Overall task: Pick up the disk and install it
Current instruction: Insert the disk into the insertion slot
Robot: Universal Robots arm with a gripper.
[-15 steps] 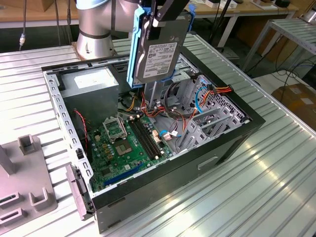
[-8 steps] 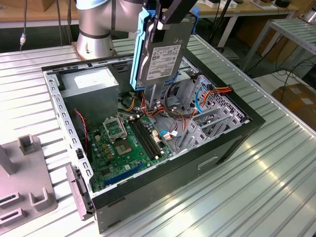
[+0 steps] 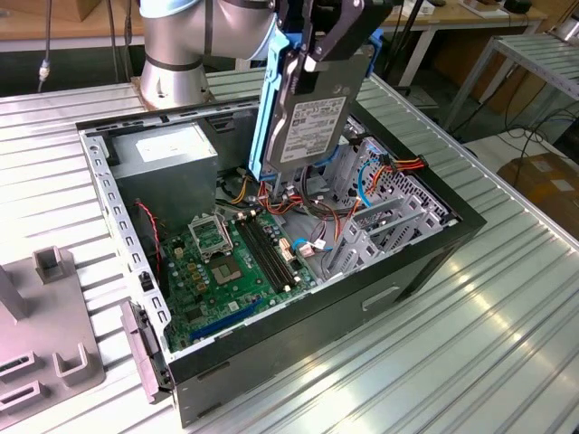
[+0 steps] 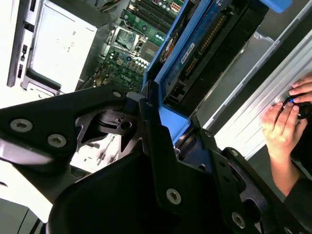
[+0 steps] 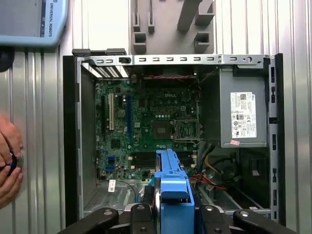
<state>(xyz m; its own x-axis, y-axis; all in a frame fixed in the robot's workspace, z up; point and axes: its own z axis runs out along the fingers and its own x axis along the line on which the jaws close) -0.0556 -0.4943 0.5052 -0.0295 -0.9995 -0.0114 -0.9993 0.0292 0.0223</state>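
Exterior view: pincer (image 3: pixel 309 54) clamped on the disk (image 3: pixel 306 127), hanging upright, probably to slot edge-first into the open case (image 3: pixel 407 271) directly below

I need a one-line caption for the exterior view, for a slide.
Pincer holds the disk on edge over the open computer case.

Bright even light, glare on metal table (image 3: pixel 511 312)
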